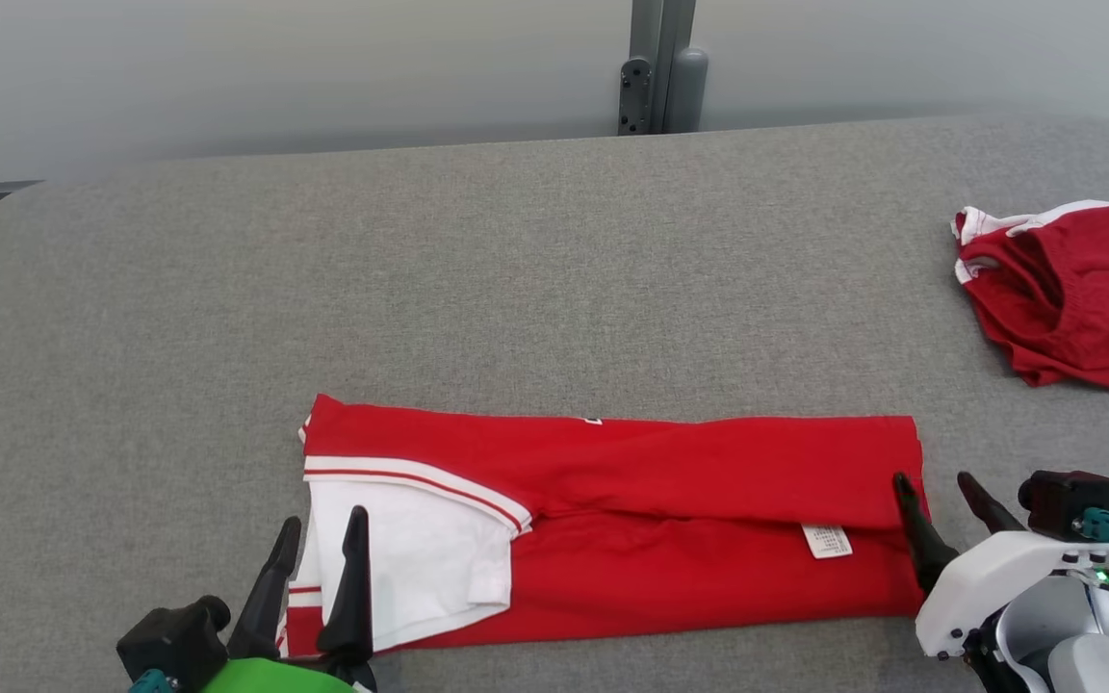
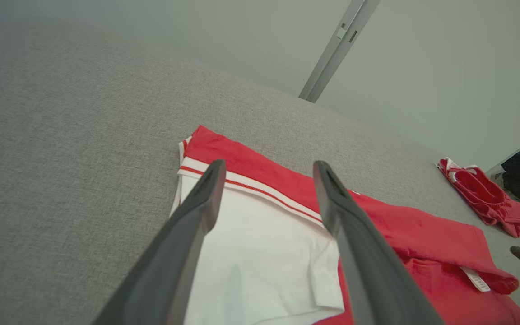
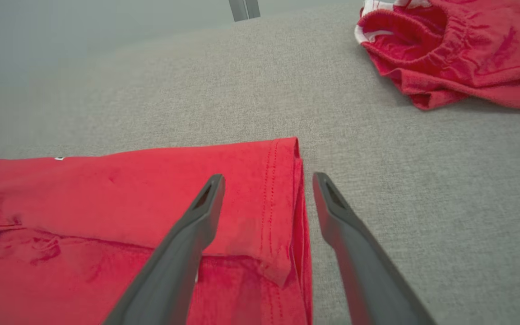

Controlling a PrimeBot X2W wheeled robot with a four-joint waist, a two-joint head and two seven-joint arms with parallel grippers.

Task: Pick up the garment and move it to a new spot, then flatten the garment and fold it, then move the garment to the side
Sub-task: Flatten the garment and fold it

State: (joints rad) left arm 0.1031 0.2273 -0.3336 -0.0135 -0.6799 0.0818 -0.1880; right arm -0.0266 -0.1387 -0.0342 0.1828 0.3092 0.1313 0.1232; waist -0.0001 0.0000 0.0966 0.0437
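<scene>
Left gripper and right gripper: both spread wide, empty | red-and-white folded fabric shirt: long strip by near edge of grey fabric-covered table | grippers stand at its ends, likely for next fold.

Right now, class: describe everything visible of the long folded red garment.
The red cloth garment lies flat on the grey fabric surface, folded into a long strip. A white sleeve with red-striped trim at its left end; white label near the stitched right hem. Open left gripper over the sleeve, open right gripper at the hem.
</scene>
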